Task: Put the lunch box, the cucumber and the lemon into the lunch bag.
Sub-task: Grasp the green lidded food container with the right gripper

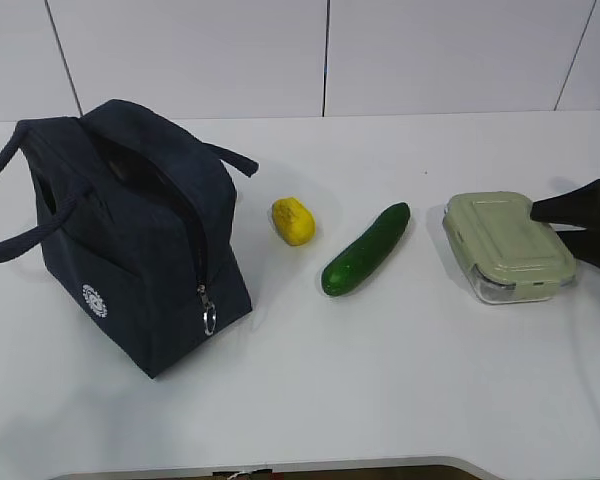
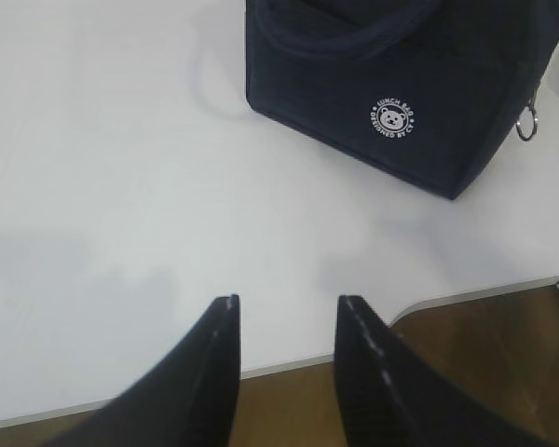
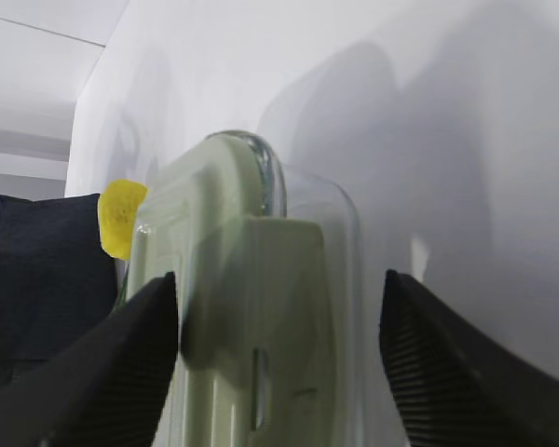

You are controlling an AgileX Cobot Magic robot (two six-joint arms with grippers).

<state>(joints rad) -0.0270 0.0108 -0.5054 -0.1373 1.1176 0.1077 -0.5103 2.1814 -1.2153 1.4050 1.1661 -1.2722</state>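
Box (image 1: 508, 245) first: the lunch box sits at the right end of the white bench (image 1: 400, 380), and the right gripper (image 3: 279, 326) has its jaws wide open around its near end, one on each side, not squeezing yet. The cucumber (image 1: 366, 250) and lemon (image 1: 293, 221) lie between the box and the bag (image 1: 140, 235). The left gripper (image 2: 287, 321) hangs partly open, holding nothing. Next, I think the jaws should close, lift the box and carry it to the bag.
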